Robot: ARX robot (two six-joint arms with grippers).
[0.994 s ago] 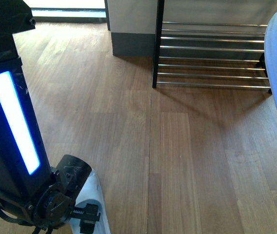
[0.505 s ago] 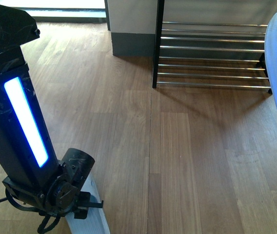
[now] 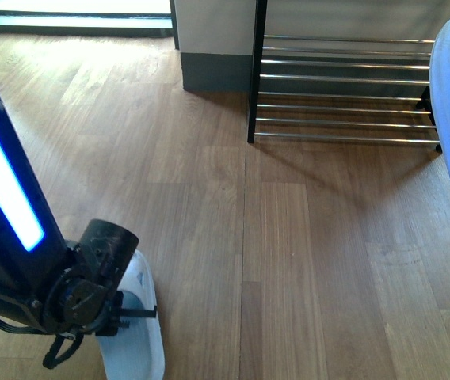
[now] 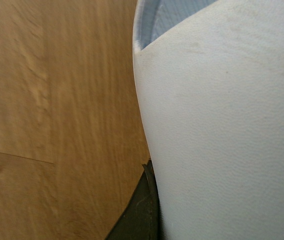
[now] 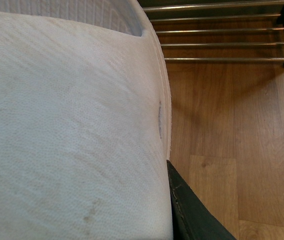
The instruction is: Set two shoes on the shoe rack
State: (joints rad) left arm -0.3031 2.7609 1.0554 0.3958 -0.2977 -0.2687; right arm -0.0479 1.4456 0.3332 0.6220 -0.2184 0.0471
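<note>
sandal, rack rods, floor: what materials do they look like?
Sandal: pale blue-white moulded plastic or foam, matt, with a fine pebbled grain and a few scuffs. Rack rods: metal, probably chromed, given the bright mirror-like streaks; frame post is black, likely painted metal. Floor: wood or wood-look laminate, with plank seams, visible grain and a low sheen.

Wooden plank floor (image 3: 304,261) meets a grey baseboard (image 3: 213,71).
</note>
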